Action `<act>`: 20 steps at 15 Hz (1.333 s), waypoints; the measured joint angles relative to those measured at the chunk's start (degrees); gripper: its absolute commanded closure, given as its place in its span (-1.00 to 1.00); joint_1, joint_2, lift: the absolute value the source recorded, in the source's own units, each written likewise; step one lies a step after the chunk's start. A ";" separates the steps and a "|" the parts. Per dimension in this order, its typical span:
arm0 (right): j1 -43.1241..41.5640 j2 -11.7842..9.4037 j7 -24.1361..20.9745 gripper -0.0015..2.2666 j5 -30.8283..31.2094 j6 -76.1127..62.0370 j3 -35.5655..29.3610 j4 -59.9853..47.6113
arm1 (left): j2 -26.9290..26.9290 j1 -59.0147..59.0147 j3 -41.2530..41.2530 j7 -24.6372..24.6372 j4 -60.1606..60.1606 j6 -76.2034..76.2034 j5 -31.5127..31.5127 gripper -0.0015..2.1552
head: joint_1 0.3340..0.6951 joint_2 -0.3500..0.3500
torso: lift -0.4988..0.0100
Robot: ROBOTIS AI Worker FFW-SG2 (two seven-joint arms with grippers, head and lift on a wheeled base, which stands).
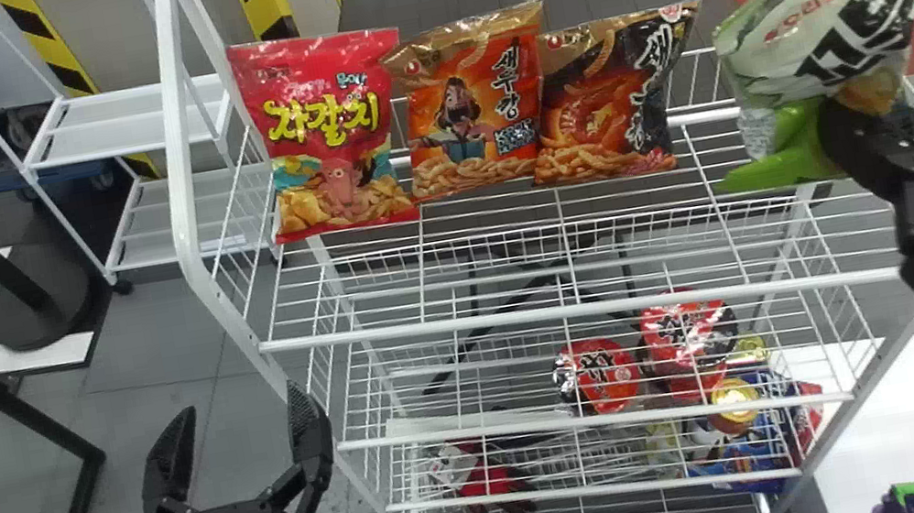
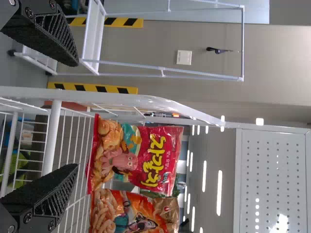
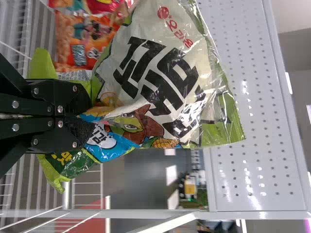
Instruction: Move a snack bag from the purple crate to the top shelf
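Observation:
At the head view's right, my right gripper (image 1: 866,118) is shut on the lower part of a green and white snack bag (image 1: 853,14), which leans to the right above the top shelf (image 1: 577,308). In the right wrist view the gripper (image 3: 85,119) pinches that snack bag (image 3: 160,77), its bottom corners sticking out on both sides of the fingers. My left gripper (image 1: 230,424) stands open and parked left of the rack, low in the head view; in the left wrist view the gripper (image 2: 73,116) has its fingers wide apart with nothing held.
A red bag (image 1: 330,134), an orange bag (image 1: 476,105) and a black-orange bag (image 1: 616,95) stand in a row on the top shelf. Red-lidded cups (image 1: 598,375) sit on a lower shelf. The rack's white frame posts (image 1: 180,154) rise at both sides.

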 measured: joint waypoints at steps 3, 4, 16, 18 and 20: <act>-4.26 0.00 -5.27 0.79 -0.03 -5.50 3.83 8.39 | 0.00 -0.13 0.07 0.00 0.24 0.01 0.00 -0.94 | 1.00 0.32 | 0.97; -5.19 0.00 -7.36 0.79 -0.12 -7.97 4.99 10.55 | 0.01 -0.20 0.08 0.00 0.35 0.01 0.03 -0.94 | 1.00 0.32 | 0.97; -17.81 0.00 -12.49 0.79 -1.86 -19.36 1.19 34.77 | 0.28 -0.87 -0.12 0.01 1.06 0.18 0.23 -0.94 | 1.00 0.08 | 0.97; -18.87 0.00 -12.47 0.79 -3.56 -20.14 0.50 37.33 | 0.35 -0.87 -0.09 0.01 1.06 0.18 0.26 -0.94 | 1.00 0.06 | 0.97; -19.89 0.00 -11.71 0.79 -4.47 -20.77 -0.28 39.24 | 0.35 -0.87 -0.09 0.01 0.99 0.18 0.26 -0.94 | 1.00 0.03 | 0.97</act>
